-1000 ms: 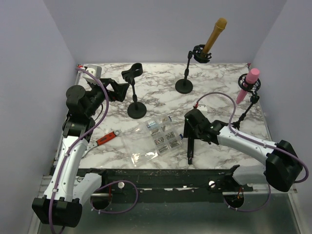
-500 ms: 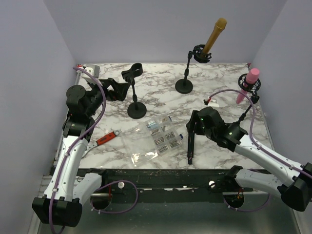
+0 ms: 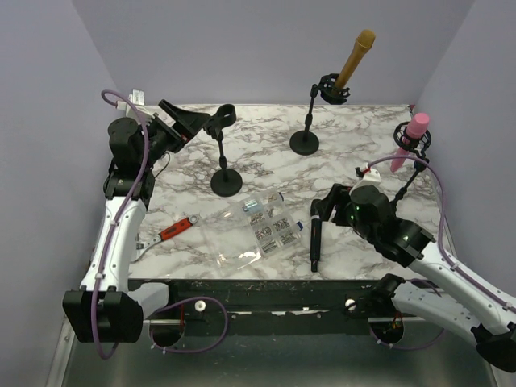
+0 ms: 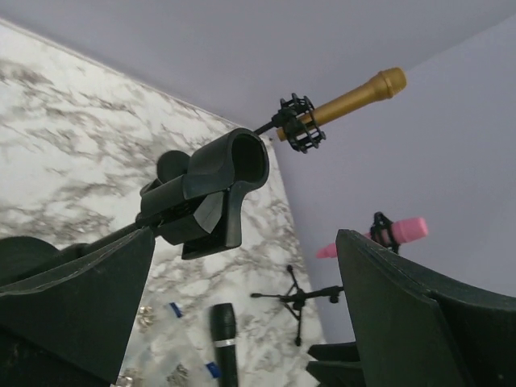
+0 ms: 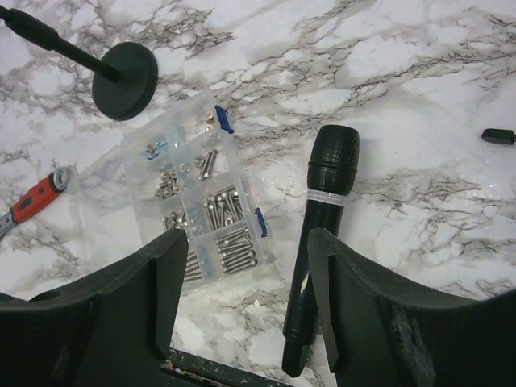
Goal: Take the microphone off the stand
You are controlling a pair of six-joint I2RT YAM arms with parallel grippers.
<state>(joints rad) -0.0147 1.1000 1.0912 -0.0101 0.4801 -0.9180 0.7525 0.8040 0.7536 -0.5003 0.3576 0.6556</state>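
Black microphone (image 3: 315, 242) lies flat on the marble table (image 3: 363, 153) near the front edge, just right of the clear screw box (image 3: 266, 226). Right gripper (image 5: 246, 262) hangs above it, fingers (image 5: 347, 306) spread wide and gripping nothing; the mic shows between them on the table. Farther back, left gripper (image 4: 242, 266) is raised at the stand (image 3: 225, 161). Its fingers (image 4: 89, 290) are wide apart, with the stand's clip (image 4: 218, 181) between them, ungripped.

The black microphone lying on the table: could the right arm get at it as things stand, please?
Probably yes: the open right gripper hangs just above the microphone, with nothing between them.
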